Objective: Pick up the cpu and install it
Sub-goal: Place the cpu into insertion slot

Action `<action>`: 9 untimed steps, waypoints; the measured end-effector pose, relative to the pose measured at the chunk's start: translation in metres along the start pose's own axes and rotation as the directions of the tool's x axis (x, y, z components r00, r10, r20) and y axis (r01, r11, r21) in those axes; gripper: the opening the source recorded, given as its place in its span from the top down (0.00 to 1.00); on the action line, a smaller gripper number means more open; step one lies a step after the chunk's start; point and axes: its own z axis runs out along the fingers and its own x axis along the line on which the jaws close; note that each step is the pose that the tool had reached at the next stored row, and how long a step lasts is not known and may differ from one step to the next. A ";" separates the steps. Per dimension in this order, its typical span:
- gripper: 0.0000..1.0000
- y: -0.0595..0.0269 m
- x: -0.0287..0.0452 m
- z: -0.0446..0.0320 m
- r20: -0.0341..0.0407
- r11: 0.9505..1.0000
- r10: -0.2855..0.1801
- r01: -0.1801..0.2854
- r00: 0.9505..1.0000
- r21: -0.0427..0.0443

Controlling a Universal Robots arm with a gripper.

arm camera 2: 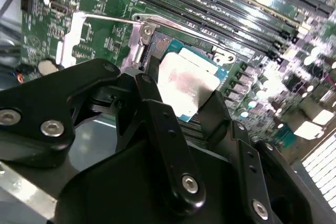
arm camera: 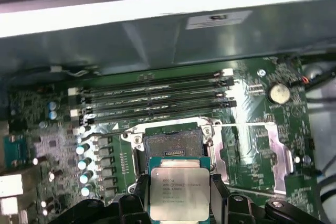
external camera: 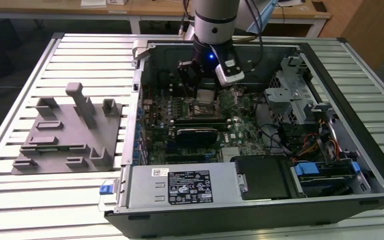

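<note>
Silver-topped cpu point(arm camera: 179, 192) between fingers point(arm camera: 217, 190) of the hand point(arm camera: 179, 182)

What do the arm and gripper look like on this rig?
Silver-grey cylindrical arm with a black band, black wrist section carrying a glowing blue light and a pale grey boxy module. Dark cable runs alongside. Matte black gripper: flat linkage fingers pinned with round silver screws.

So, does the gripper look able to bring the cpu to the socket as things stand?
Probably yes. The gripper holds the cpu close by the socket, which lies uncovered in the first wrist view, with nothing between them.
</note>
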 end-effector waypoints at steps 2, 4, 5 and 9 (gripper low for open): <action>0.46 0.0000 0.0000 0.0000 0.001 0.999 0.036 -0.036 0.999 0.000; 0.46 0.0000 0.0000 0.0000 0.002 0.997 0.072 -0.072 0.997 0.001; 0.46 0.0000 0.0000 0.0000 0.002 0.996 0.091 -0.091 0.996 0.001; 0.46 0.0000 0.0000 0.0000 0.005 0.987 0.162 -0.162 0.987 0.001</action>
